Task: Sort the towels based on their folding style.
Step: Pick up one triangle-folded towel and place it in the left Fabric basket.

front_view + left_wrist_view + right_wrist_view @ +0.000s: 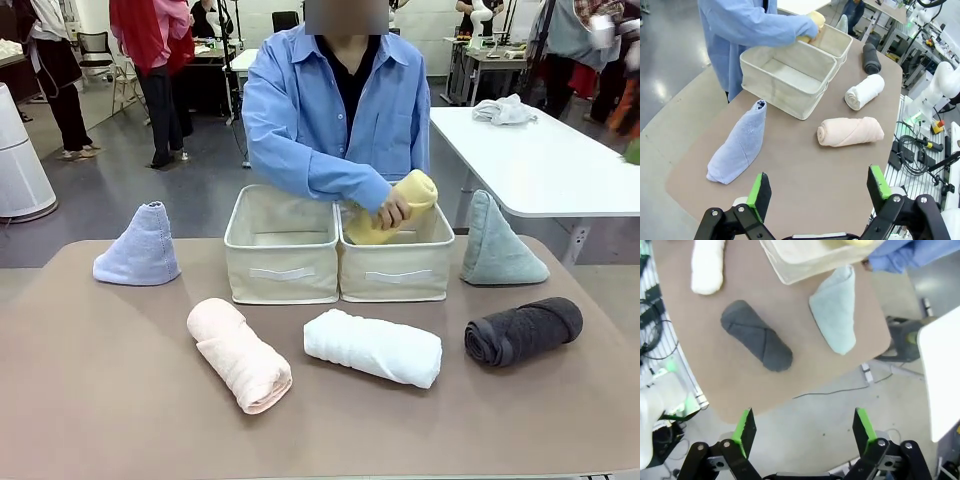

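The person's hand [392, 210] holds a yellow rolled towel [395, 205] at the right beige bin [396, 270]. A pale pink roll [238, 353], a white roll [372, 347] and a dark grey roll [522, 331] lie on the table in front. A lavender-blue cone towel [139, 246] stands at the left, a grey-green cone [497, 242] at the right. My left gripper [817, 194] is open above the near table edge, short of the pink roll [850, 132] and the blue cone [738, 144]. My right gripper [803, 428] is open past the table's edge, short of the dark grey roll [756, 335] and the green cone [836, 315].
The left beige bin [281, 255] stands beside the right one at the table's far middle. A white table [545, 160] with a crumpled whitish cloth [503, 110] is at the back right. Cables and robot bases [935, 95] flank the table's side.
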### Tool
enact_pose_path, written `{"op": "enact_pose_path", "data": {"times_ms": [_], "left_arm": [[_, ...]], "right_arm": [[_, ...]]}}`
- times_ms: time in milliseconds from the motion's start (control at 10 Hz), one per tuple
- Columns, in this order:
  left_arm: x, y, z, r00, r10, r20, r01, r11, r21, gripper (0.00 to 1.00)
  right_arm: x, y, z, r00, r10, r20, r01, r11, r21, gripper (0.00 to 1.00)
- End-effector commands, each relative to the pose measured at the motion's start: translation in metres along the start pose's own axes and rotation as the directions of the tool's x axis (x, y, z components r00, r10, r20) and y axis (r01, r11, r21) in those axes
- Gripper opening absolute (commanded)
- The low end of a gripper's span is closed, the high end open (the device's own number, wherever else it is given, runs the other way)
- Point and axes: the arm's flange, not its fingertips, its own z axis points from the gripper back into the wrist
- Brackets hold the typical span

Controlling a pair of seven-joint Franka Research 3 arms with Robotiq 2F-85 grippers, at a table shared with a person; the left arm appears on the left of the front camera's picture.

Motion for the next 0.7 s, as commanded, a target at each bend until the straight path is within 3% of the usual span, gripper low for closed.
{"op": "enact_pose_path", "data": {"times_ms": [0,600], "left_arm": [[0.002,-0.001,-0.001,1.0,-0.004,0.011,0.004,1.0,0.003,1.0],[0.002,-0.001,-0.001,1.0,-0.004,0.011,0.004,1.0,0.003,1.0]], "right_arm": [[0.015,-0.005,-0.026,0.998,0.053,0.046,-0.054,0.998,0.026,1.0],[0.114,-0.088,-0.122,0.972,0.229,0.06,-0.23,0.973,0.01,1.0]]}}
